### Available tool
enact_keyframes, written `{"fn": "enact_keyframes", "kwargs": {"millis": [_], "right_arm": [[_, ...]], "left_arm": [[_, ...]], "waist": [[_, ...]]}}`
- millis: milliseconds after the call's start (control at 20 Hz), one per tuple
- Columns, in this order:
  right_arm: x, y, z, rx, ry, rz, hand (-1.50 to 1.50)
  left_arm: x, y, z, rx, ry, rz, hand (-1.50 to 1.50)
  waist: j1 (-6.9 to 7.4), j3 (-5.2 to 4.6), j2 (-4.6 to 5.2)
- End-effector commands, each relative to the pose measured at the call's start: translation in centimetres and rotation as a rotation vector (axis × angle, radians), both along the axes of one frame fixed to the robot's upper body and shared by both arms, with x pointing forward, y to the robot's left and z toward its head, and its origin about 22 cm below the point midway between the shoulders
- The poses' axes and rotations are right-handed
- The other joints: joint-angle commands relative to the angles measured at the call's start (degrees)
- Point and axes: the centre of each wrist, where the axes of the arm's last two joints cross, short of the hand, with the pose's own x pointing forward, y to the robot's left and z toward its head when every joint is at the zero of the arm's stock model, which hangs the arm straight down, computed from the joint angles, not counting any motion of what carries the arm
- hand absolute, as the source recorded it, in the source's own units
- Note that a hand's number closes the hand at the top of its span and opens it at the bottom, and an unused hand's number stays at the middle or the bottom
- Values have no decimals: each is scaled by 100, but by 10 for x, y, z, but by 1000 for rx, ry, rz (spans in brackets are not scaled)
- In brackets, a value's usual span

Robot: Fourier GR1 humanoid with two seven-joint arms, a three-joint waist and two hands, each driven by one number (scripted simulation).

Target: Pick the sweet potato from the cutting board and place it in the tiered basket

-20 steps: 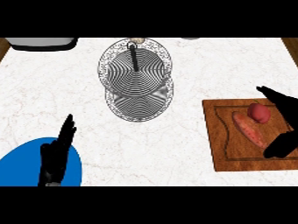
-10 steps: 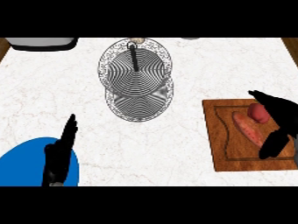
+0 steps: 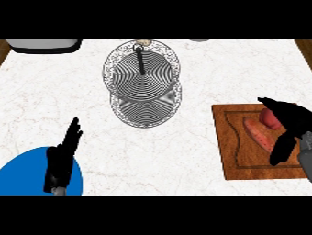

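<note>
I see a white marble desk [image 3: 36, 105] edged by wood floor, wire basket [image 3: 144, 82] centre, my right hand [image 3: 291, 121] spread open over the board [image 3: 230, 151], above the sweet potato [image 3: 258, 134], not grasping, left hand [image 3: 62, 156] resting open.

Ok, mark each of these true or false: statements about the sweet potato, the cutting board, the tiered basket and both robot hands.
1. The sweet potato lies on the cutting board. True.
2. The sweet potato is already in the tiered basket. False: the basket holds nothing visible.
3. The right robot hand hangs over the cutting board. True.
4. The left robot hand grips the basket. False: it rests open at the lower left, over a blue plate.
5. The cutting board sits left of the basket. False: it is on the right.
</note>
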Motion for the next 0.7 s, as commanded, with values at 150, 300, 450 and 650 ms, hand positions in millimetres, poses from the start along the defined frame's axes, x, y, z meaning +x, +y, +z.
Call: {"fn": "enact_keyframes", "kwargs": {"millis": [150, 300, 450, 650], "right_arm": [[1, -9, -25, -13, 51, -3, -150], [6, 3, -22, -14, 72, -14, -150], [8, 12, -19, -3, 101, -26, -150], [0, -11, -36, -1, 111, -34, -150]], "left_arm": [[-8, 6, -13, -4, 23, -1, 0], [-9, 20, -3, -1, 27, 6, 0], [4, -11, -5, -1, 21, 7, 0], [-3, 18, -8, -4, 11, -3, 0]], "waist": [[-2, -15, 15], [3, -15, 14], [-8, -15, 13], [-9, -15, 15]]}}
